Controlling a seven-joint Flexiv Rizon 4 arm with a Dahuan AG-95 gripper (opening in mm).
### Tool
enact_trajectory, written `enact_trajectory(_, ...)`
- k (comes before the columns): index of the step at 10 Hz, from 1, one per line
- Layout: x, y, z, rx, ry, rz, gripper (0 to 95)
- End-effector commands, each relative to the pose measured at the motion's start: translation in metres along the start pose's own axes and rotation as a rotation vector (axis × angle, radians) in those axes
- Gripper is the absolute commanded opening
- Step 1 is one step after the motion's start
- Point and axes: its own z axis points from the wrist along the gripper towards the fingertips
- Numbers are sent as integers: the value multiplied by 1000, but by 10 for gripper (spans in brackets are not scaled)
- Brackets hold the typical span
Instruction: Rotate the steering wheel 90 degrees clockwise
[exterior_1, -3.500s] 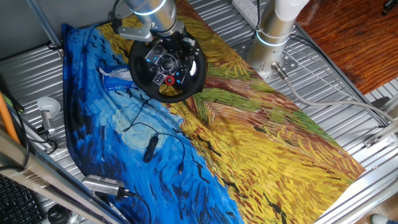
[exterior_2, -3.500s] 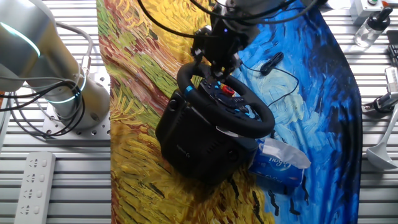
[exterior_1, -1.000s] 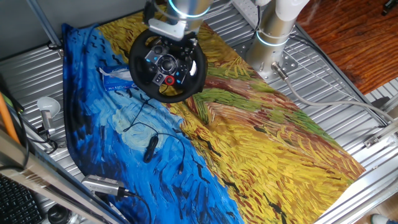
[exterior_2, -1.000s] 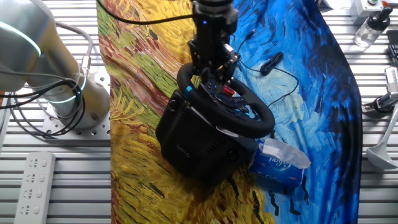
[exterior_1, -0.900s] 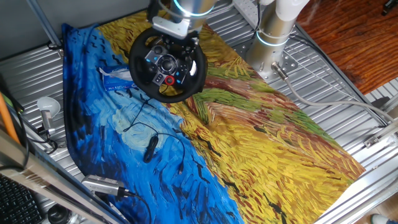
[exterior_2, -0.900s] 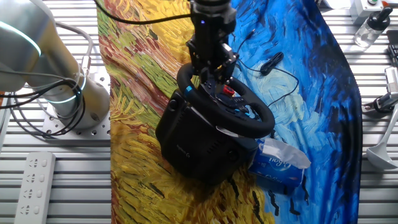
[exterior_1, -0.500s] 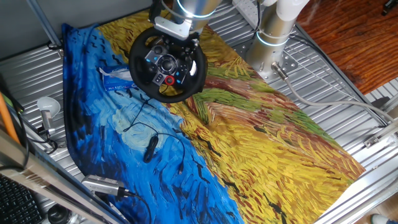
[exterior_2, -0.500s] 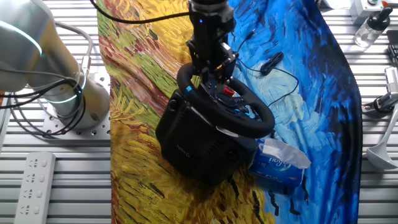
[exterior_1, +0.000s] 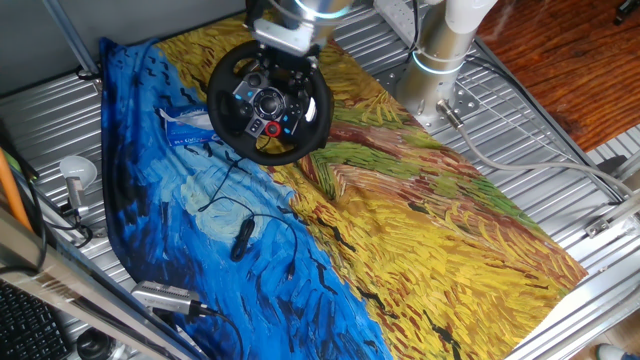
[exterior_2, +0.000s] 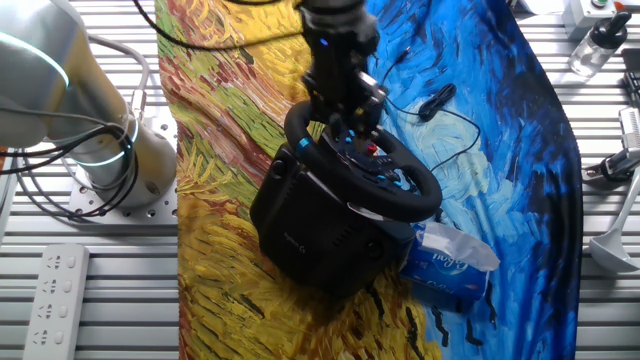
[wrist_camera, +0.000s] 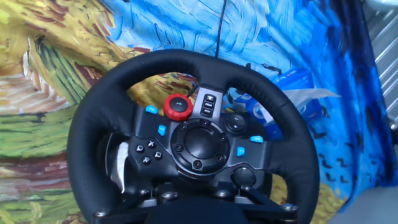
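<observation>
Cloth printed in swirling blue and yellow brushstrokes (exterior_1: 420, 230) covers the ribbed metal table (exterior_1: 560, 130), and on it, toward the far edge in one fixed view, stands the black gaming steering wheel with a thick round rim (exterior_1: 269, 103) on its boxy black base (exterior_2: 310, 225). Its hub carries small bluish buttons and one red knob (wrist_camera: 178, 106), which in the hand view sits up and left of the round centre cap. The robot's dark two-finger gripper (exterior_2: 338, 105) hangs directly over the upper arc of the rim, at the part nearest the far edge of the table; whether its fingers touch or clasp the rim cannot be told, nor how wide they stand, since the hand view shows no fingertips at all. Just beside the base, on the blue part of the cloth, lies a blue packet of tissues with white paper sticking out (exterior_2: 448, 262). Nearer the cloth's front edge in one fixed view a small black cabled device (exterior_1: 241, 238) rests well apart from the wheel, its thin wire looping around it. The arm's silver pedestal (exterior_1: 440, 55) is bolted at the table's far right.
</observation>
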Motion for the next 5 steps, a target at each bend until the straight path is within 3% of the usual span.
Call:
enact_trajectory(1, -1, -2, 3, 2, -2, 8, 380)
enact_trajectory(5, -20, -4, 19, 3, -42, 33, 380)
